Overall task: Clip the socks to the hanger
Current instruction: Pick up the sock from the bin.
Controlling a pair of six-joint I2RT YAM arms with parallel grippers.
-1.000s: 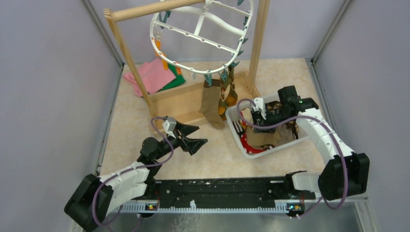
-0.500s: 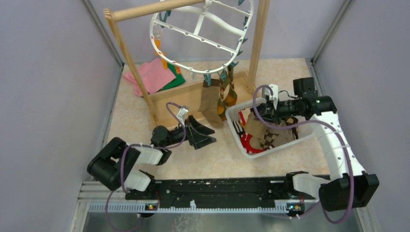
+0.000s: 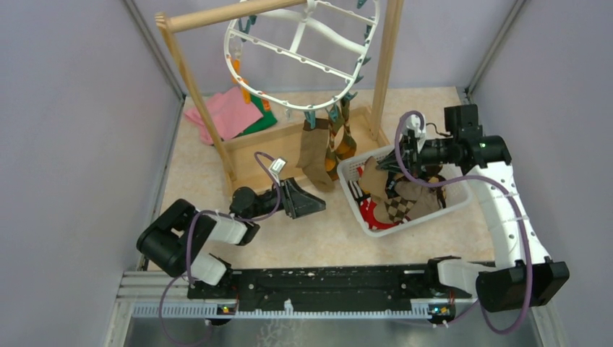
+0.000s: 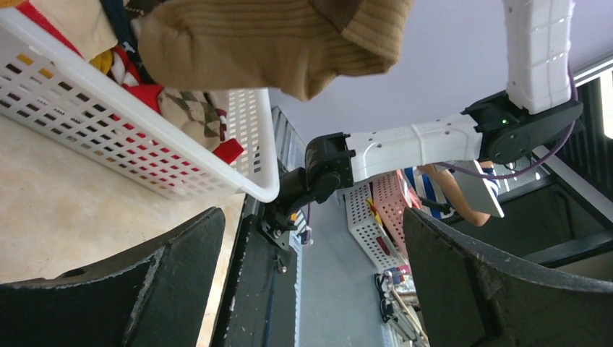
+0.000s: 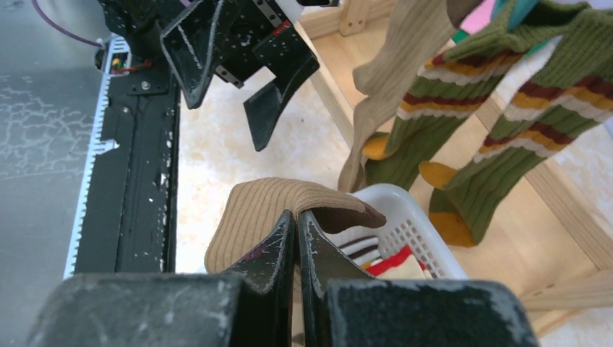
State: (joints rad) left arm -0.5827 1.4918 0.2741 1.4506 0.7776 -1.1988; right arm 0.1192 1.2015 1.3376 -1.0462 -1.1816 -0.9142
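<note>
The right claw (image 5: 296, 217) has its fingers pressed together on a fold of a plain tan ribbed sock (image 5: 264, 206). It holds the sock above the left part of the white slotted basket (image 3: 372, 230), and the loose end droops toward the basket's rim. Below it in the basket lie more socks, among them an argyle sock (image 3: 395, 208) and a red sock (image 3: 370, 217).

The left claw (image 3: 318, 206) is spread wide with nothing between its fingers. It is held well above the beige worktop (image 3: 209, 191), just left of the basket, and points toward it. In its wrist view the basket wall fills the upper left, with the tan sock hanging above it.

Beyond both claws, the white oval hanger (image 3: 296, 56) hangs tilted from the wooden pole rack (image 3: 217, 14). At the hanger's near lower edge another tan sock (image 3: 312, 155) and two olive socks with orange stripes (image 3: 341, 143) hang from clips, just beside one another and close to the basket's far-left corner. A pink cloth (image 3: 225, 112) and a green cloth (image 3: 262, 121) lie folded on the worktop behind the rack's left post.
</note>
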